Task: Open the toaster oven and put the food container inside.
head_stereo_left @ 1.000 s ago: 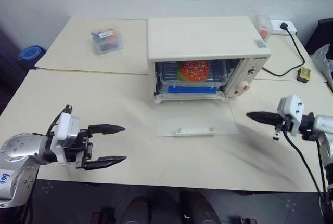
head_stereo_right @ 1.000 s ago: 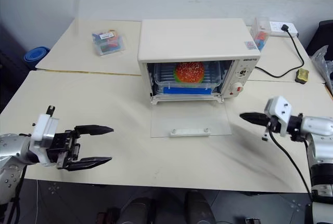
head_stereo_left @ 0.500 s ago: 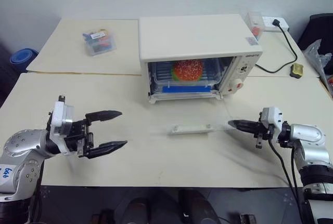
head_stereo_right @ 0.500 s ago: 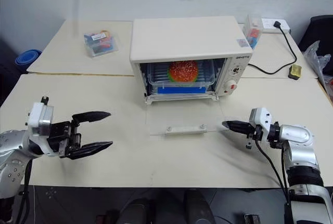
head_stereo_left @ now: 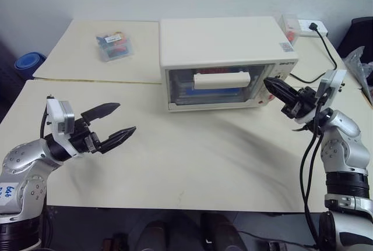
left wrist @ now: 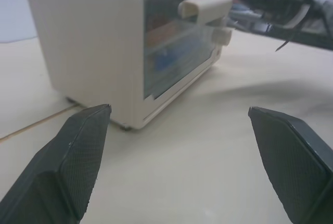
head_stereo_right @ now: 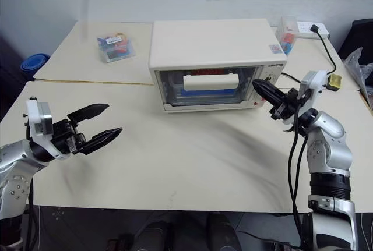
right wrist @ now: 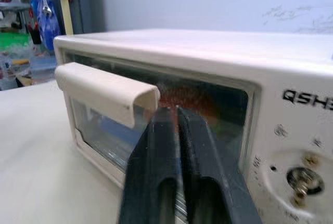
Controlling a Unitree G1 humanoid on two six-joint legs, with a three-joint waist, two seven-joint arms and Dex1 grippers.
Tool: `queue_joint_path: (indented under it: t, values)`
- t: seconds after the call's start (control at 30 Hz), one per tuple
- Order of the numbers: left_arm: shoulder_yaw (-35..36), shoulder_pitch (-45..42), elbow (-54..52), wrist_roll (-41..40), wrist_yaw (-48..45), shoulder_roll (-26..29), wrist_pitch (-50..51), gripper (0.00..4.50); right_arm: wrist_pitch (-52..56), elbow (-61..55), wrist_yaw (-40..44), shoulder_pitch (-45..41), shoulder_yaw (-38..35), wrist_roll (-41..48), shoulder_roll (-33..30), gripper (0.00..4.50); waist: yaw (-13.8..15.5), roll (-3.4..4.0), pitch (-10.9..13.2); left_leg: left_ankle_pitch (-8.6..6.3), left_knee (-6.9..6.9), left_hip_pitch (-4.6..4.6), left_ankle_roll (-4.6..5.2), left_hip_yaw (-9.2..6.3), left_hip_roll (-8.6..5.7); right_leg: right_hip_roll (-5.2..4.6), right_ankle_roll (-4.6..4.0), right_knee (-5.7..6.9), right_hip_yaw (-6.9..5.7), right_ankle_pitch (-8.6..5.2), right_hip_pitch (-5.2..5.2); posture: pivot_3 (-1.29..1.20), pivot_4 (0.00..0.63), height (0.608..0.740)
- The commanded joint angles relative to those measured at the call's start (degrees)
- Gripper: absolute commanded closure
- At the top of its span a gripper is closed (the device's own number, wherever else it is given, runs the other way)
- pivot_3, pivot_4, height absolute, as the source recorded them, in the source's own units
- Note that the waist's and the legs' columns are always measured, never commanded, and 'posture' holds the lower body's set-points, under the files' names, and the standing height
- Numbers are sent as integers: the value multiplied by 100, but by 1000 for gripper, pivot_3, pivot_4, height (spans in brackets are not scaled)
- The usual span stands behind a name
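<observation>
The cream-white toaster oven (head_stereo_left: 227,41) stands at the middle of the table with its glass door closed and its white bar handle (head_stereo_left: 222,80) upright across the front. Behind the glass sits the food container (head_stereo_left: 217,92), seen as a blue strip with a reddish bun above it (right wrist: 182,99). My right gripper (head_stereo_left: 269,82) is shut and empty. It points at the oven's front right, just beside the handle's end (right wrist: 104,91) and close to the knob panel. My left gripper (head_stereo_left: 127,117) hovers over the table well left of the oven, open with nothing between its fingers (left wrist: 83,151).
A small clear box of colourful items (head_stereo_left: 114,46) lies at the back left. Behind the oven's right corner are another small clear box (head_stereo_left: 289,27), a power strip (head_stereo_left: 309,28) and a black cable (head_stereo_left: 331,53). A yellow-black object (head_stereo_right: 333,80) sits at the right edge.
The oven door, lying flat on the table a second ago, has swung up and closed. My right gripper rose with it toward the oven front. My left gripper turned slightly toward the oven.
</observation>
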Motion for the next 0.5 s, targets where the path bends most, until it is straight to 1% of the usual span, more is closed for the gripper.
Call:
queue_joint_path:
  t: [0.03,0.17,0.23,0.33,0.43,0.5]
  values:
    - [141,386,141,484,-168,173,-509,0,-456,-292,667,224,162,-264,-294,2992,0,0,0,-2,0,-2,3,0,0,0,0,-5,0,0,-1,0,150,740]
    - [248,901,361,968,-262,232,-1120,0,-1160,-269,1577,662,420,-640,-612,1679,3,0,0,-5,-1,-6,9,1,0,-5,0,-14,-1,0,0,0,150,740]
    - [296,1052,487,1120,-230,192,-1360,0,-1573,-208,1973,1011,494,-809,-780,992,12,0,0,-5,-1,-5,10,1,0,-6,0,-15,-1,0,2,0,150,740]
    - [286,1133,545,1239,-132,119,-1576,0,-1965,-95,2162,1362,462,-901,-865,31,7,0,0,-6,-1,-2,10,-3,1,-7,0,-14,-5,0,6,0,150,740]
    - [253,1194,518,1357,72,-7,-1716,0,-2194,-76,2145,1785,363,-930,-822,31,6,0,0,-5,-1,9,10,-1,0,-10,0,-5,-2,0,13,0,150,740]
    - [245,1234,487,1373,149,-36,-1708,0,-2186,-147,2007,1919,341,-911,-771,31,6,0,0,-6,-2,13,9,-1,1,-10,0,-3,-2,0,15,0,150,740]
